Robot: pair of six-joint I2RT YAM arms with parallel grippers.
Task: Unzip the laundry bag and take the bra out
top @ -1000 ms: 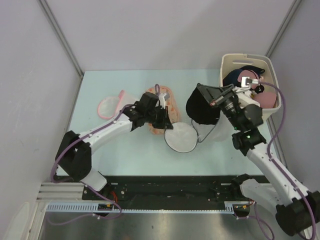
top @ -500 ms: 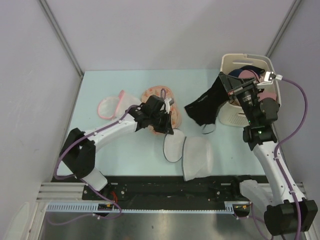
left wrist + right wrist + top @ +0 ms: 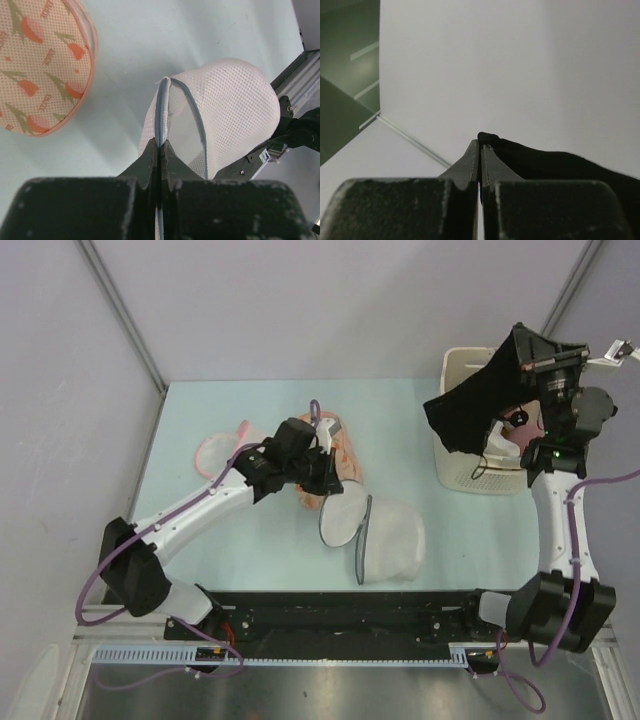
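1. My left gripper (image 3: 159,146): jaws fully closed, pinching the blue zipper edge of the white mesh laundry bag (image 3: 235,105).
2. Laundry bag: on the table (image 3: 250,540) near its front edge, mouth gaping, round flap standing up.
3. My right gripper (image 3: 480,144): jaws fully closed on the black bra (image 3: 468,410), lifted clear of the bag.
4. Bra: hanging in the air at the white basket (image 3: 462,476), well apart from the bag.
5. Peach patterned mesh bag (image 3: 35,65): flat on the table just beside the laundry bag.

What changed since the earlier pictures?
The right gripper, shut on the black bra, lifted it right and away from the white mesh bag to over the basket. The bag still gapes open. The left gripper still clamps the bag's zipper edge; the basket stayed put.
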